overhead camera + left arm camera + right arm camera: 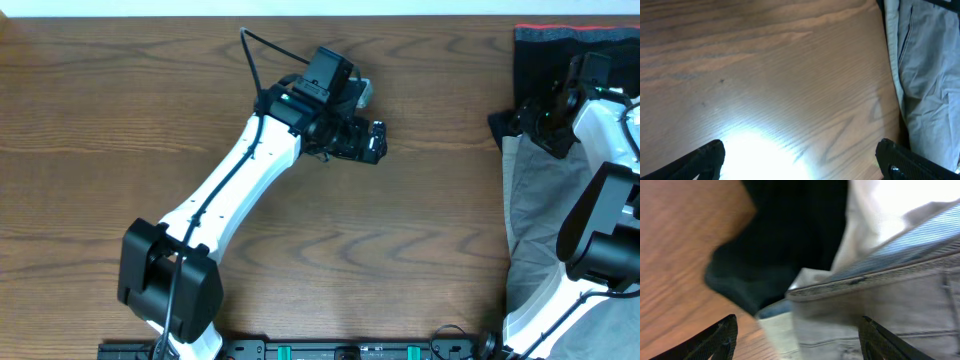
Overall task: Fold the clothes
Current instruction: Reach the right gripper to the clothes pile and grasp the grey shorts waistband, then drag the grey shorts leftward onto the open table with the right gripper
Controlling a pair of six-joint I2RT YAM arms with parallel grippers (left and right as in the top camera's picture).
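Overhead: the grey shorts (535, 190) run off the right and bottom edges. The right arm (605, 215) lies across them, so their outline cannot be read. The black garment (560, 45) is cropped at the top-right corner. The arm's far end is a dark mass over dark cloth, and its fingers cannot be made out.

Left wrist view: only the tips of the left gripper (802, 165) show, the rest cut by the bottom edge. A glare patch (755, 150) washes out the table (765, 60) grain. Pale cloth (930, 75) is cropped at the right, and which garment it is cannot be told.

Right wrist view: the whole frame is soft with blur. The light fabric (880, 210) is blown white. The right gripper (800, 340) shows only its tips at the bottom edge — whether they touch the cloth cannot be told.
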